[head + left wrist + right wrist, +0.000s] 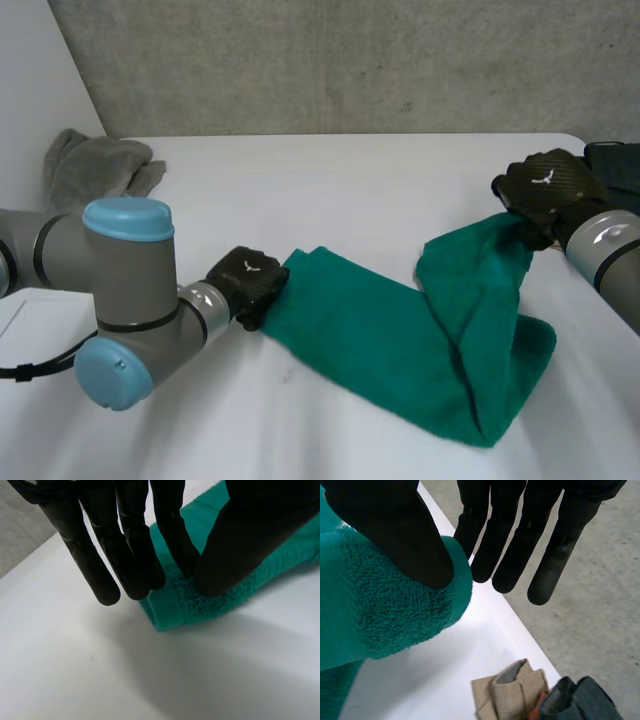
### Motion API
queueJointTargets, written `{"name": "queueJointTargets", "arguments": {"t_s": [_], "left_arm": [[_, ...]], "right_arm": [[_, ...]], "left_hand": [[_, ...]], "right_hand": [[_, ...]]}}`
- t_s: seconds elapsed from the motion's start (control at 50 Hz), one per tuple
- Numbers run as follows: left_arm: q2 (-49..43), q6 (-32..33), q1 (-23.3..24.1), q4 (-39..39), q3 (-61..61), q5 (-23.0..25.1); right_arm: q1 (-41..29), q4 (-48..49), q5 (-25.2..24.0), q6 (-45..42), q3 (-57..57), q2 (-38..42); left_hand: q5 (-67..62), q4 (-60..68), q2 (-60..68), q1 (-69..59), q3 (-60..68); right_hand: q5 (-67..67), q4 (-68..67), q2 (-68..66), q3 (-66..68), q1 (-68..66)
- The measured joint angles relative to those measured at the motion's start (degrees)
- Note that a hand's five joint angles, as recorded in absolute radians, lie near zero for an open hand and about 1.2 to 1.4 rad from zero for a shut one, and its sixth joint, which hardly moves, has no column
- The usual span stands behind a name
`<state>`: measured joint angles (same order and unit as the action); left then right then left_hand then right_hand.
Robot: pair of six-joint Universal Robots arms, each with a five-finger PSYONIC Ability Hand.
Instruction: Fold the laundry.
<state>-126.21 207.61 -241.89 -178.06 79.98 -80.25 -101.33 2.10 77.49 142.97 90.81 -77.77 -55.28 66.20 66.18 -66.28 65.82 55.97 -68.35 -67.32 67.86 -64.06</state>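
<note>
Fingers of left hand and right hand each pinch a towel corner; pulling the cloth taut could slip these shallow pinches.

There are 1 green towel, 1 grey cloth, 1 tan cloth and 2 hands.

Bright even light; soft shadow under green towel.
</note>
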Motion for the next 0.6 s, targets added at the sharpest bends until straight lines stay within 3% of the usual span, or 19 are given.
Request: {"name": "queueJointTargets", "arguments": {"t_s": [0.14,0.24,0.36,0.46,0.6], "left_arm": [[2.3,0.8,-1.7,-0.9,-4.8,-6.6],[7.7,-2.9,-5.7,-5.6,-13.9,-12.7],[11.8,-9.5,-9.5,-7.1,-21.6,-14.0],[14.6,-13.9,-11.6,-2.9,-20.9,-12.4],[18.8,-15.1,-13.7,2.9,-5.8,-9.2]], "right_arm": [[1.6,2.3,0.5,1.3,-6.3,1.2],[3.5,14.2,3.8,8.3,-17.4,2.7],[5.1,28.3,5.3,18.2,-23.4,3.7],[6.2,29.8,0.6,23.5,-21.2,3.6],[9.1,18.2,-9.3,20.7,-9.9,3.4]], "left_hand": [[-0.7,2.4,2.2,0.0,2.2],[-0.7,2.4,2.3,0.0,2.3],[-1.5,2.4,2.3,0.0,2.3],[-1.5,2.4,2.3,0.0,2.3],[-1.5,2.4,2.3,0.0,2.3]], "right_hand": [[0.0,-0.2,0.0,0.2,0.0],[0.0,-0.3,0.0,0.2,0.0],[0.0,-0.3,0.0,0.2,0.0],[0.0,-0.3,0.0,0.2,0.0],[0.0,-0.3,0.0,0.2,0.0]]}}
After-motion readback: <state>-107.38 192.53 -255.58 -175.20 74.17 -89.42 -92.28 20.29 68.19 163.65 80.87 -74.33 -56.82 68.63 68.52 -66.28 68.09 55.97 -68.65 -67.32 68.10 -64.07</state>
